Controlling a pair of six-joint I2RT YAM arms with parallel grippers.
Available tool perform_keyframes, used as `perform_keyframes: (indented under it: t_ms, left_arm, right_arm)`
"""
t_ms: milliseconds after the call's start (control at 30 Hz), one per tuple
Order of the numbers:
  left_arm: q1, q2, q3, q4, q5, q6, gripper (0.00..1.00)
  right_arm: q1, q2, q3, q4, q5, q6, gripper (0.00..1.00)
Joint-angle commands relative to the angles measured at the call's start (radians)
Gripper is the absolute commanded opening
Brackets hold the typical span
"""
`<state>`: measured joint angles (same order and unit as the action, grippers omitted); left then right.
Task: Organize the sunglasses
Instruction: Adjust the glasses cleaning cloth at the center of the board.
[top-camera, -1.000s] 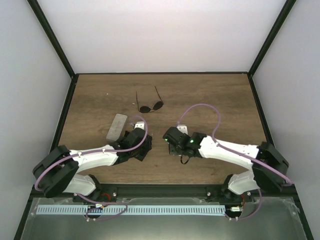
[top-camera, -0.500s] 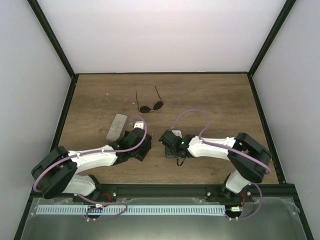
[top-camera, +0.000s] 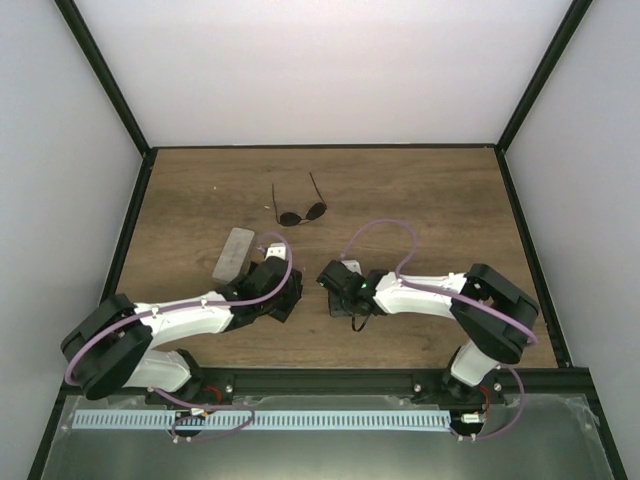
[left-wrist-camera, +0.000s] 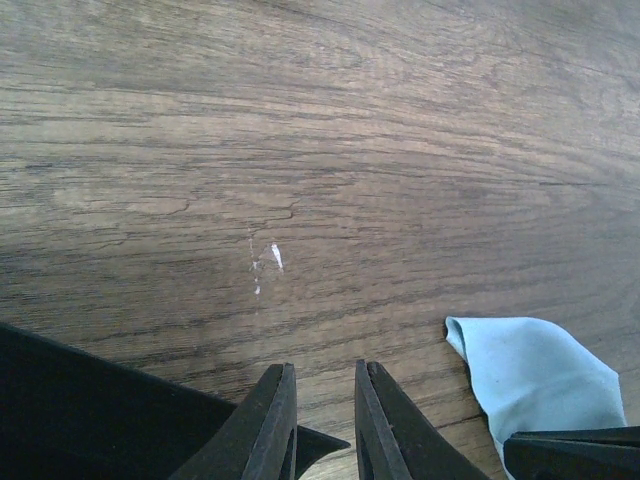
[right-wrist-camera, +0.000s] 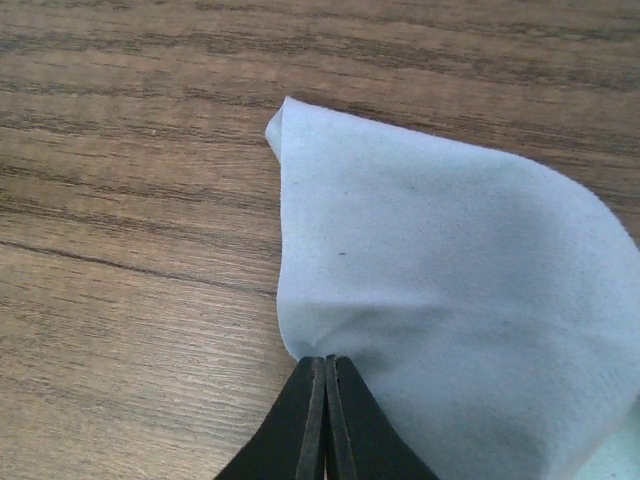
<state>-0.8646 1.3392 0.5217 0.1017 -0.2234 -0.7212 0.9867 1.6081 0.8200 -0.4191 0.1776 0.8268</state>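
Note:
One pair of sunglasses (top-camera: 300, 212), thin dark frame with round dark lenses, lies open at the back middle of the table, far from both grippers. My right gripper (right-wrist-camera: 325, 362) is shut on the near edge of a light blue cloth (right-wrist-camera: 450, 290) that lies on the wood. The left gripper (left-wrist-camera: 325, 375) hovers low over bare wood, its jaws a narrow gap apart with only wood between the tips. A flat black thing (left-wrist-camera: 90, 410) reaches under the left finger. In the top view the two grippers face each other near the table's middle front.
A pale oblong case (top-camera: 235, 254) lies left of centre, just behind my left gripper (top-camera: 283, 290). The same blue cloth (left-wrist-camera: 540, 375) shows at the left wrist view's lower right. The table's back wall and side posts frame the wood.
My right gripper has slid a little to the left and its jaws have closed on the cloth's edge. The left arm, the sunglasses and the case have stayed put.

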Motion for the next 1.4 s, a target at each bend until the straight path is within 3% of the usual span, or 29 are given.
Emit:
perform_keyframes:
  t_ms: [0, 600, 767, 833, 967, 1100, 1200, 1367]
  left_arm:
    - [-0.003, -0.02, -0.009, 0.003, -0.011, 0.005, 0.19]
    - [-0.005, -0.065, -0.017, 0.02, 0.034, 0.017, 0.18]
    - [-0.029, -0.074, -0.063, 0.208, 0.179, 0.148, 0.2]
    - [-0.033, -0.048, -0.088, 0.282, 0.21, 0.144, 0.26]
    - [-0.032, 0.049, -0.073, 0.327, 0.276, 0.044, 0.57]
    - [-0.059, 0.094, -0.086, 0.422, 0.342, -0.075, 0.69]
    - [-0.084, 0.084, -0.098, 0.432, 0.309, -0.107, 0.68]
    - [-0.123, 0.095, -0.082, 0.416, 0.244, -0.092, 0.56]
  right_arm:
    - [-0.002, 0.011, 0.031, -0.051, 0.023, 0.003, 0.01]
    - [-0.076, -0.202, 0.082, -0.068, 0.013, -0.092, 0.01]
    - [-0.097, -0.221, 0.089, -0.071, -0.006, -0.117, 0.01]
    - [-0.102, -0.222, 0.086, -0.062, -0.014, -0.122, 0.01]
    - [-0.109, -0.224, 0.079, -0.047, -0.021, -0.129, 0.01]
    - [-0.115, -0.223, 0.079, -0.034, -0.027, -0.136, 0.01]
    - [-0.118, -0.221, 0.079, -0.025, -0.031, -0.139, 0.01]
    - [-0.12, -0.21, 0.082, -0.007, -0.051, -0.14, 0.01]
